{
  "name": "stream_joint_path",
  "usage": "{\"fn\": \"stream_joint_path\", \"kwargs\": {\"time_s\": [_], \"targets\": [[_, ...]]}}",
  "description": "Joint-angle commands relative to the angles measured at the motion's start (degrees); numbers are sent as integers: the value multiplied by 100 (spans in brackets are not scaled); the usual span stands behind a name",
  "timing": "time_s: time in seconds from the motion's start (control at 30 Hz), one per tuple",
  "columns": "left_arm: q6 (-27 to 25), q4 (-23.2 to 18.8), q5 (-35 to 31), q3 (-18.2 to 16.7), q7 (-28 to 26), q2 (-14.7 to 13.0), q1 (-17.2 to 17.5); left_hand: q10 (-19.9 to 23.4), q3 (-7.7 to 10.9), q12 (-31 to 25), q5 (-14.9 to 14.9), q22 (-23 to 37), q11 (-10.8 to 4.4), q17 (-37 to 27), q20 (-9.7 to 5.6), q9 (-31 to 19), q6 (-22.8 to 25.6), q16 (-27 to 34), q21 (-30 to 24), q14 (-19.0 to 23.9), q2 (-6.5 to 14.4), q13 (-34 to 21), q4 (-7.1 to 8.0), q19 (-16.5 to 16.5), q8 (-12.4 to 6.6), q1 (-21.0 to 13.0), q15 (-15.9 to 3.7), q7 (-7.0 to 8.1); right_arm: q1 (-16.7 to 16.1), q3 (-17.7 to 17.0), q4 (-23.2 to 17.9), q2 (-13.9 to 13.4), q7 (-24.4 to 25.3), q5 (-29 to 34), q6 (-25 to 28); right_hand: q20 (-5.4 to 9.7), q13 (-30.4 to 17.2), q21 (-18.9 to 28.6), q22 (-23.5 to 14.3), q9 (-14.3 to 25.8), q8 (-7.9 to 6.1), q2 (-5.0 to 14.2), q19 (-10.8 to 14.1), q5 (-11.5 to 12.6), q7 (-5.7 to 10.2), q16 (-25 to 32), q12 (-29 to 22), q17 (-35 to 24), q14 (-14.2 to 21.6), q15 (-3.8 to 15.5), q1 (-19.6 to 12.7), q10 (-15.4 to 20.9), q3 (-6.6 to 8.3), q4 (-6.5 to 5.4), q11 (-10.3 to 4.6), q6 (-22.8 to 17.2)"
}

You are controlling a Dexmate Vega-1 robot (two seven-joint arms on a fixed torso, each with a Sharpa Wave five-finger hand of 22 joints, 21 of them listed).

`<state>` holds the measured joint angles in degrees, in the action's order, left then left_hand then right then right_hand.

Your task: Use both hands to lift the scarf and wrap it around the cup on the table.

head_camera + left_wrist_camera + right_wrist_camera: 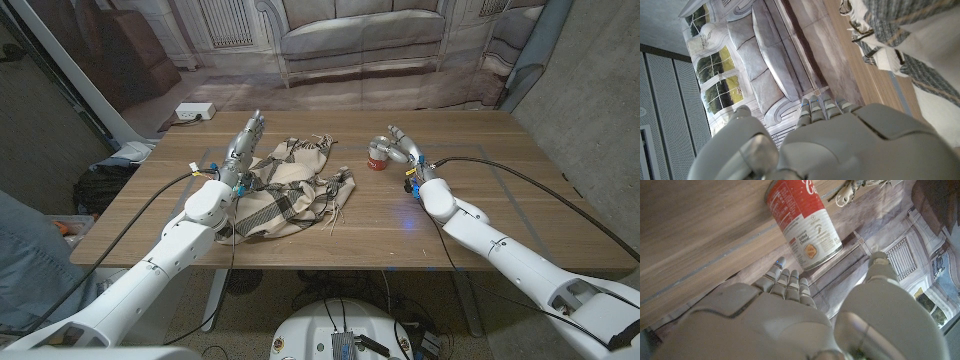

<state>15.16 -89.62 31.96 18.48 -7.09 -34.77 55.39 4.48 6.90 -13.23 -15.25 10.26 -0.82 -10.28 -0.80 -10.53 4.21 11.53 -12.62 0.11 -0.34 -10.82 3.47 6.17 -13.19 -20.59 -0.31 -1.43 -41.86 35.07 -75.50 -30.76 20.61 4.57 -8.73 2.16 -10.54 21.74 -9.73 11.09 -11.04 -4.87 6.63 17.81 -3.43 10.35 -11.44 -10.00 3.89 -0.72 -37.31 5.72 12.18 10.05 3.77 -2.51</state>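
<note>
While the scarf [290, 188] lies crumpled in a heap at the middle of the frame, a little left of centre on the tabletop [500, 210], the red-and-white can [379, 157] that serves as the cup stands upright to its right, just beyond the scarf's fringe. The left hand [243, 146] reaches along the scarf's left edge with fingers straight and apart, holding nothing. The right hand [398, 147] curves beside the can, fingers apart, gripping nothing that I can see. To my eye the step is the first grasp: the right hand should take the can and the left an end of the cloth, pinching deep enough that the loose weave doesn't slip, and the right hand must avoid tipping the can as it closes
</note>
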Motion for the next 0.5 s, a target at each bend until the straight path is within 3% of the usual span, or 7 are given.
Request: {"fn": "stream_joint_path", "kwargs": {"time_s": [0.03, 0.5], "targets": [[22, -21, -12, -19, -13, 13, 5, 58, -13, -34, 23, 23, 2, -10, 25, -32, 58, 19, 30, 64, 29, -7, -11, 22, -27, -32, -14, -24, 110, 223, -89, -62, 98, 334, 549, 109, -20, -41, -27, 9, -38, -30, 75, 45, -16, 33, -39, -20, 30, 6, -99, 98, 42, -4, -12, -46], [-13, -8, 6, 0, 45, 1, -11, 98, -22, -21, 48, 24, -9, -12, 96, -33, 217, 5, 47, 92, 55, -8, -10, 40, -59, -51, -27, 1, 154, 284, 62, 7, 213, 285, 708, 141, -5, -97, -43, 8, -144, -151, 420, 153, -21, 99, -244, -11, 406, 84, -341, 724, -63, -107, -129, -362]]}}
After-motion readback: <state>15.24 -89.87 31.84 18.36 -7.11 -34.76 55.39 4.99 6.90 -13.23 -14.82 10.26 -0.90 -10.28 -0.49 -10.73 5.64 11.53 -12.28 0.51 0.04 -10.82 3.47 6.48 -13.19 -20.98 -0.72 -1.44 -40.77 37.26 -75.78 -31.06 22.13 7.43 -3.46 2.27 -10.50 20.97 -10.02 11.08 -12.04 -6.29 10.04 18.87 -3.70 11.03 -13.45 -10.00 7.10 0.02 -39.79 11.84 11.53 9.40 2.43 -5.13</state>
